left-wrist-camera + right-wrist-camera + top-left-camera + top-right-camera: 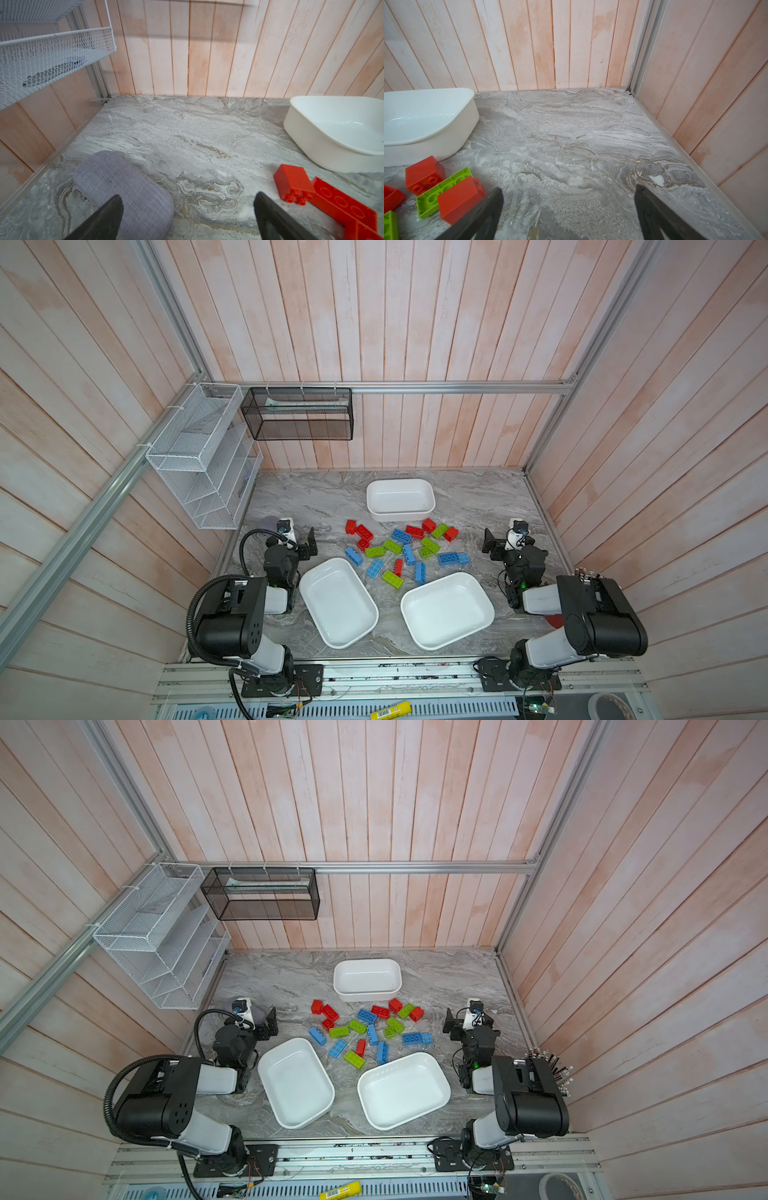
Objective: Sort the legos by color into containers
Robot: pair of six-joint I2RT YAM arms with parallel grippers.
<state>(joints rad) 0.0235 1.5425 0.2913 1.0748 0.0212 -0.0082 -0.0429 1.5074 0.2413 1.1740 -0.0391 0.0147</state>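
Observation:
Several red, blue and lime green legos (399, 551) lie scattered on the grey marble table, between three empty white containers: a far one (400, 499), a near left one (337, 601) and a near right one (446, 610). My left gripper (309, 543) stands open at the left of the pile, and its wrist view shows bare table and part of a grey fabric pad between the jaws (188, 199), with two red legos (293, 185) off to one side. My right gripper (490, 543) stands open at the right of the pile, its jaws (568, 191) holding nothing, close to a red lego (460, 199) and a green one (444, 191).
A grey fabric oval pad (122, 187) lies on the table by my left gripper. A white mesh basket (203, 456) and a black mesh basket (299, 414) hang on the walls. A red cup (555, 620) sits behind my right arm. Wooden walls close three sides.

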